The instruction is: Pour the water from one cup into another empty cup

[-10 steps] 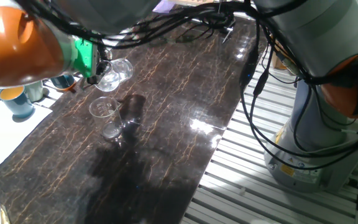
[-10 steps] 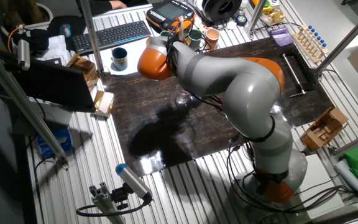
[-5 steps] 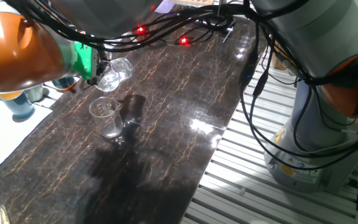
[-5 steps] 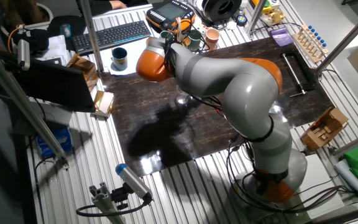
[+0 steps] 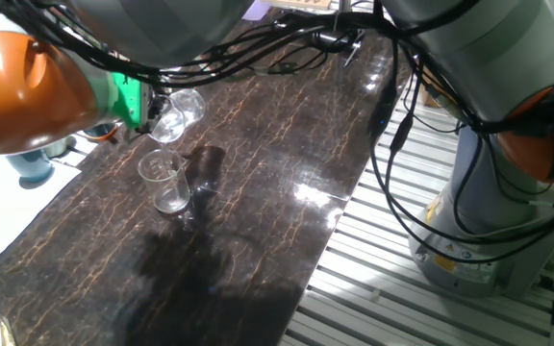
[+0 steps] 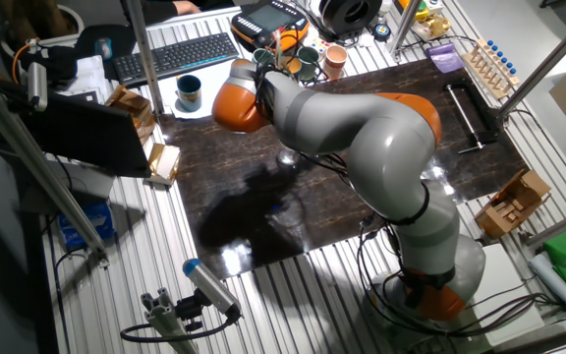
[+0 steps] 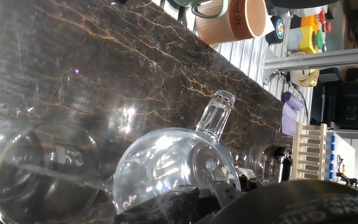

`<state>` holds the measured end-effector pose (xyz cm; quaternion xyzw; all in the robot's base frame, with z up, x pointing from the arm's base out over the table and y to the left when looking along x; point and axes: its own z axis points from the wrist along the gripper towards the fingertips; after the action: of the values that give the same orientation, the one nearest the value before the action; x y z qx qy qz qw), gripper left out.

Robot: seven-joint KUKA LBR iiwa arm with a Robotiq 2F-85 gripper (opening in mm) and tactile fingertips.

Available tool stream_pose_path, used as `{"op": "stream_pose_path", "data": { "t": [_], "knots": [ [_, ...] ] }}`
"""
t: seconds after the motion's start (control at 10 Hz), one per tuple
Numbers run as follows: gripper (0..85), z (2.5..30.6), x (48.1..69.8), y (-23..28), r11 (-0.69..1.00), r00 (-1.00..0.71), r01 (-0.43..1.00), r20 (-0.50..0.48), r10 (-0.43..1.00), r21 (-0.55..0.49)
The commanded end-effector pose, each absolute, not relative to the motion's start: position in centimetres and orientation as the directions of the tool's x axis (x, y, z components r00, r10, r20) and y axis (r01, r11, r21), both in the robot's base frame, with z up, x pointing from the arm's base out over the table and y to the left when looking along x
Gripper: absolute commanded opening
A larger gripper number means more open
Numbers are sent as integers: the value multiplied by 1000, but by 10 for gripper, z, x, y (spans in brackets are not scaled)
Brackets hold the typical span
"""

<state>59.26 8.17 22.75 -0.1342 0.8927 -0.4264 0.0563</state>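
1. One fixed view: the gripper (image 5: 152,106), green-bodied at the end of the orange wrist, pinches the tumbler (image 5: 178,115) and holds it tipped well over, mouth pointing down toward the receiving cup (image 5: 165,180). That cup stands upright on the dark marbled table (image 5: 287,144), just below and in front of the tilted glass, not touching it. I judge the task to be in the pouring stage: lift and carry are done, the tilt is set. A thin stream runs between the two glasses, but how much has gone across is unclear.

2. The other fixed view: the arm (image 6: 362,128) arches over the table from its base at the near right, elbow high, with the orange wrist (image 6: 236,103) lowest, near the far-left part of the top. Both glasses are mostly hidden under the arm, so progress cannot be read here. Coloured mugs (image 6: 312,61) stand beyond the table's far edge.

3. Hand view: the tumbler fills the lower middle, lying nearly on its side against the dark fingers at the bottom edge. The receiving cup's rim shows at lower left, just beside it. Setting the tumbler upright and putting it down is left, I judge.
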Motion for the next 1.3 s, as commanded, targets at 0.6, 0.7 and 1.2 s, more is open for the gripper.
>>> {"op": "stream_pose_path", "data": {
  "t": [0.6,0.7,1.2],
  "knots": [
    [7,224,592,86,568,-958,-176,7,-287,-804],
    [7,224,592,86,563,-958,-175,7,-287,-808],
    [7,220,592,90,546,-958,-170,7,-288,-820]
  ]
}}
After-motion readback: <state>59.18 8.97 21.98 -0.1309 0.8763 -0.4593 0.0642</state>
